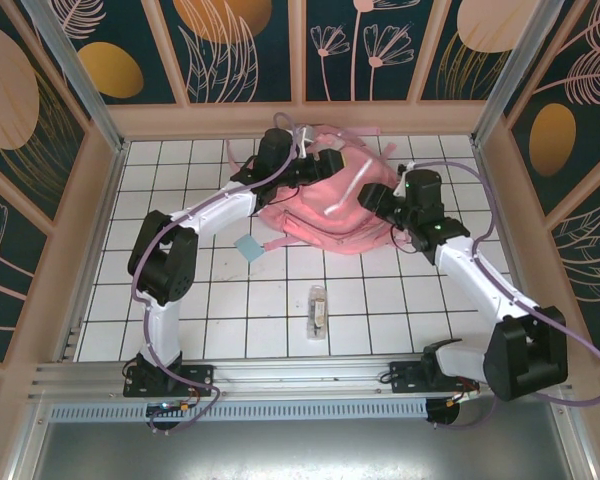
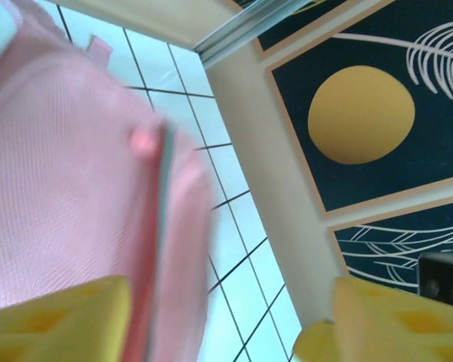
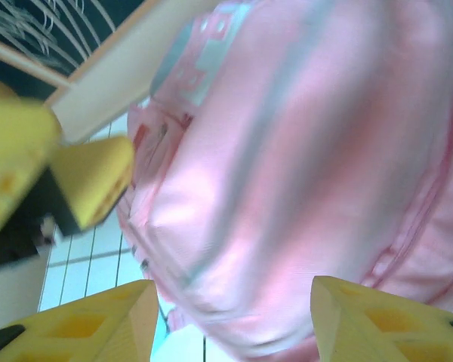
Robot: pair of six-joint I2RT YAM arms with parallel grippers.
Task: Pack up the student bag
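**Top external view: bag lies loose between 2 sets of open jaws**

The student bag [image 1: 315, 215] lies slumped at the middle of the table's [image 1: 190, 310] far edge. The left arm [image 1: 215, 210] reaches over its far-left part and the right arm [image 1: 470, 265] is at its right side. On the left wrist view the left jaws stand wide, with pink fabric beside one of them and its edge reaching into the gap. On the right wrist view the right jaws stand partly apart with the bag bulging just beyond the gap. I judge they grip nothing, though blur makes contact hard to tell.

What could go wrong:
- With neither set of jaws clamped on it, the soft bag may sag. Its opening, which I cannot make out, may then fall shut.
- Both sets of jaws sit close to loose straps and seams. A closing or a pull away could snag a strap and drag the bag along the far edge.
- The 2 arms are near each other over the bag and could knock together.
- A small light-blue square [image 1: 248, 247] lies just off the bag's near-left corner, and a small packet [image 1: 318, 308] lies toward the near edge. Both are outside the bag, and a dragged bag could sweep the square aside.

No writing can be read. A pale patch [image 3: 211, 45] on the bag is blurred, and the packet's print is too small.
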